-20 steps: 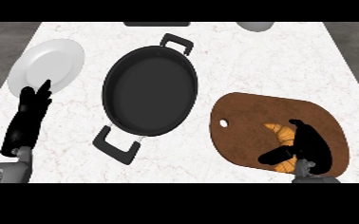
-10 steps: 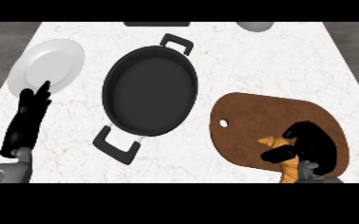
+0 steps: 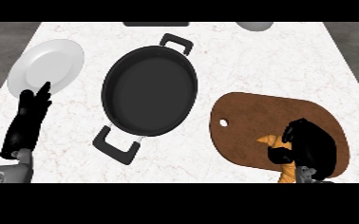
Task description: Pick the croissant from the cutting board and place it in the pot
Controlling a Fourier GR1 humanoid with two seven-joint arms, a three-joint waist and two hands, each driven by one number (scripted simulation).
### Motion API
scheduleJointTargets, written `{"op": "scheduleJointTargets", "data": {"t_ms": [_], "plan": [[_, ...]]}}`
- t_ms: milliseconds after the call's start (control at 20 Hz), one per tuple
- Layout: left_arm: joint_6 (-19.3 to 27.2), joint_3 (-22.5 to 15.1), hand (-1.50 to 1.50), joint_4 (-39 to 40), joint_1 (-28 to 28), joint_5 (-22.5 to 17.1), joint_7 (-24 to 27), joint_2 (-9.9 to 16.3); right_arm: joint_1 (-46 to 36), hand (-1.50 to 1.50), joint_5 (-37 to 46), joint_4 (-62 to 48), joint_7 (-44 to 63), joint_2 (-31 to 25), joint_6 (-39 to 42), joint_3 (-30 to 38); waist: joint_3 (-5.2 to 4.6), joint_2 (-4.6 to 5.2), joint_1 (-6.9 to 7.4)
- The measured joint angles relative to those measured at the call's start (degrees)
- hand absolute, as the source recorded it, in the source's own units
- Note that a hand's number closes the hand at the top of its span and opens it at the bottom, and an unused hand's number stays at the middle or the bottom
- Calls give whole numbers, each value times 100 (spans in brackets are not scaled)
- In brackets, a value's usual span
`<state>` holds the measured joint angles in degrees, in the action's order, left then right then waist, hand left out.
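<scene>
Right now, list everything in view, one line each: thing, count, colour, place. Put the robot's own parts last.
pot: one, black, two handles, counter centre, nothing in it.
cutting board: one, brown, right of the pot.
croissant: one, golden orange, on the board's near edge, mostly hidden by the right hand.
plate: one, white, far left.
counter: one, white marble.
grey object: one, far edge, cut off.
dark object: one, far edge, cut off.
left hand: black, open, resting at left.
right hand: black, curled round the croissant.

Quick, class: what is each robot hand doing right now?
Left robot hand: open, resting beside the white plate, holding nothing.
Right robot hand: shut on the croissant over the cutting board.
</scene>
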<state>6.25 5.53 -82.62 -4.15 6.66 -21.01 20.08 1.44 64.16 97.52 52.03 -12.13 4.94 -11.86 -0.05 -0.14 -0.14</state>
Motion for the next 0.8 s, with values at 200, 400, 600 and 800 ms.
{"op": "scheduleJointTargets", "data": {"t_ms": [200,400,600,800], "plan": [[-52,31,0,-41,17,-15,-37,26,345,150,152,723,-420,-207,303,-720,1,-9,-16],[-1,38,0,-152,43,48,-108,-9,730,150,584,1702,-431,-378,252,-1181,3,-14,-42],[30,-12,0,-121,91,101,-53,-96,608,150,986,2638,-428,-398,105,-1487,1,-22,-47],[-41,30,0,-150,26,87,-130,-14,150,150,1282,3477,-433,-223,-16,-1775,-1,-24,-19]]}}
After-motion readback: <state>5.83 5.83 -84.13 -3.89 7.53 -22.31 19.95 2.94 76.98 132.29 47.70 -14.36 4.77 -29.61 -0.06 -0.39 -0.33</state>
